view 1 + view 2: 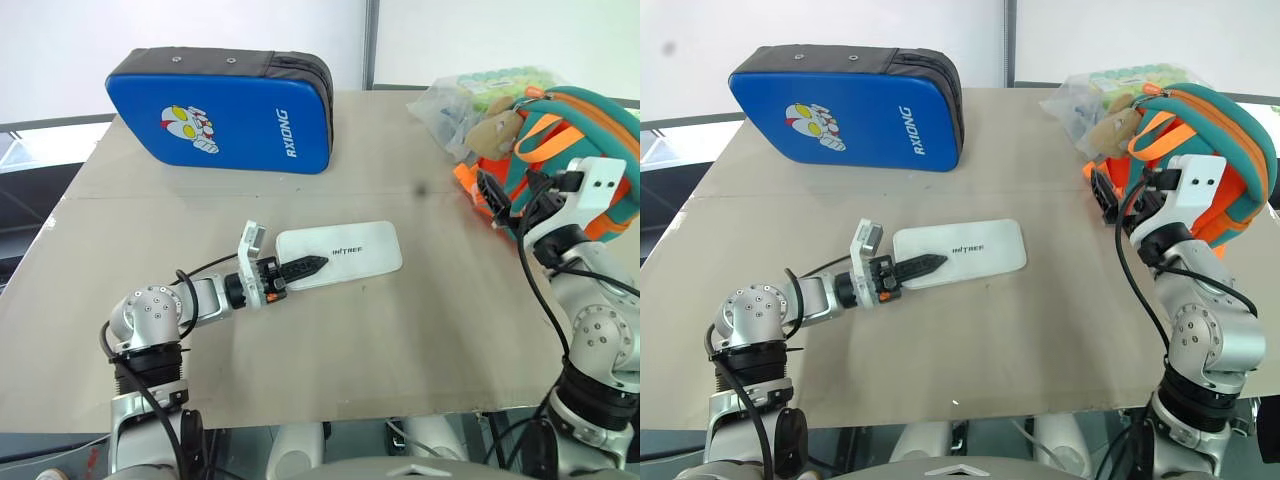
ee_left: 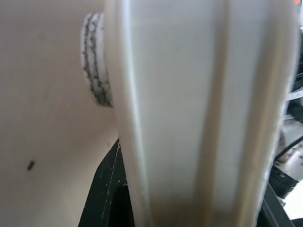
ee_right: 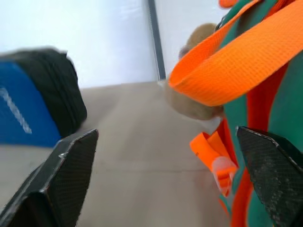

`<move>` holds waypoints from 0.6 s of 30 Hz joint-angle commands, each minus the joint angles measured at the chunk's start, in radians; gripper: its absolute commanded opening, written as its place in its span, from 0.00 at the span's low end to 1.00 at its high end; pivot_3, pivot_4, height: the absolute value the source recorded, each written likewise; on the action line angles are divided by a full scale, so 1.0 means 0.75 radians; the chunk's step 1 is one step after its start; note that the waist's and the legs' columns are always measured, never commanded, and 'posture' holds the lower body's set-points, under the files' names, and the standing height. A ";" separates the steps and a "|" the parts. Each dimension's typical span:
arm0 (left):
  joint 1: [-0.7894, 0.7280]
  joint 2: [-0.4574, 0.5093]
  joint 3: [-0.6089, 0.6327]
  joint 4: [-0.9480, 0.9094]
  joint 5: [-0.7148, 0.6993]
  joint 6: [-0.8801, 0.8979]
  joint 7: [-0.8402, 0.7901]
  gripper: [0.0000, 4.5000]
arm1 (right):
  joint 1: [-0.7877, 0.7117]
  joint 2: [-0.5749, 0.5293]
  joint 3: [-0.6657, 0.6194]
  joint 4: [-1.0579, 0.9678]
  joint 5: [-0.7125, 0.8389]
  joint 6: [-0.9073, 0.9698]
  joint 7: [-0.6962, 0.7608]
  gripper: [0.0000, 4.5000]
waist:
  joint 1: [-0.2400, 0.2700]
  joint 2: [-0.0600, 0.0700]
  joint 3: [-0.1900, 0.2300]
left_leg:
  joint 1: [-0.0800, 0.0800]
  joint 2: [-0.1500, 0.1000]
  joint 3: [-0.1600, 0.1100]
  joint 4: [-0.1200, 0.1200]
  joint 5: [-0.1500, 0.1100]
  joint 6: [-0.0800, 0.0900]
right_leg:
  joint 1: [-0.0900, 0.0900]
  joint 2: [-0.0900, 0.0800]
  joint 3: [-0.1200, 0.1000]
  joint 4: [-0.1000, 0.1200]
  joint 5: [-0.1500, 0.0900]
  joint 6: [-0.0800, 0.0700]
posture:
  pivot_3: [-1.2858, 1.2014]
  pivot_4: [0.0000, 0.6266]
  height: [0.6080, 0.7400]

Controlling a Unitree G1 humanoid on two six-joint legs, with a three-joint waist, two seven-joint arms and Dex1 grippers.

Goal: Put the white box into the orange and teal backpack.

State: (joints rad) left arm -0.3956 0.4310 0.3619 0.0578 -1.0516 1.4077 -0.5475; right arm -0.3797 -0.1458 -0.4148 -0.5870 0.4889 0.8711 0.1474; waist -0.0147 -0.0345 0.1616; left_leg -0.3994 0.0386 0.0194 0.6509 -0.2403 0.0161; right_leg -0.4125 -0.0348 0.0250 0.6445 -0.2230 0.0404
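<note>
The left tool (image 1: 300, 269) is clamped on the near-left end of the white box (image 1: 345, 253), one black finger lying across its lid. The box is held up roughly level over mid-desk (image 1: 330, 345), its long axis running from that tool toward the orange and teal backpack (image 1: 585, 140) at the far right. The right tool (image 3: 165, 175) stands wide open and empty just beside the backpack's straps, so it looks better placed to hold the bag.

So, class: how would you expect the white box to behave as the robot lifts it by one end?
The white box looks like rigid plastic, so it should probably stay flat. It is long and the left gripper closes on one end, so the far end may sag or pivot. Its smooth surface might slip.
</note>
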 commanded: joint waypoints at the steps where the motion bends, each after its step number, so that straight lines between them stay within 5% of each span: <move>1: -0.018 0.024 0.013 -0.050 -0.003 -0.041 -0.006 0.23 | -0.043 0.035 -0.063 -0.068 0.059 0.046 -0.150 1.00 | 0.000 0.000 0.000 | -0.001 0.000 0.000 0.000 0.000 0.000 | 0.000 0.000 0.000 -0.001 0.000 0.001 | 0.52 0.24 1.00; 10: 0.043 0.071 0.016 -0.104 -0.006 -0.079 -0.017 0.23 | 0.150 -0.348 -0.248 -0.237 0.495 0.441 0.012 1.00 | 0.003 0.001 0.001 | -0.003 -0.001 0.000 -0.003 0.000 0.000 | -0.001 -0.003 -0.001 -0.005 -0.002 0.000 | 0.52 0.24 1.00; 18: 0.071 0.079 -0.030 -0.115 0.017 -0.127 -0.037 0.23 | 0.006 -0.490 -0.099 0.197 0.259 0.191 0.022 1.00 | -0.009 0.001 0.001 | 0.001 0.000 0.003 -0.001 0.000 0.000 | 0.000 0.000 0.001 -0.004 -0.003 0.002 | 0.52 0.24 1.00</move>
State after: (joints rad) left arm -0.3449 0.4798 0.3521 0.0049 -1.0490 1.3278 -0.5727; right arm -0.3249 -0.5145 -0.5374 -0.5043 0.7278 1.1113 0.1456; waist -0.0211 -0.0338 0.1623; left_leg -0.3984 0.0384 0.0222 0.6502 -0.2403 0.0165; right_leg -0.4127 -0.0345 0.0269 0.6416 -0.2249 0.0418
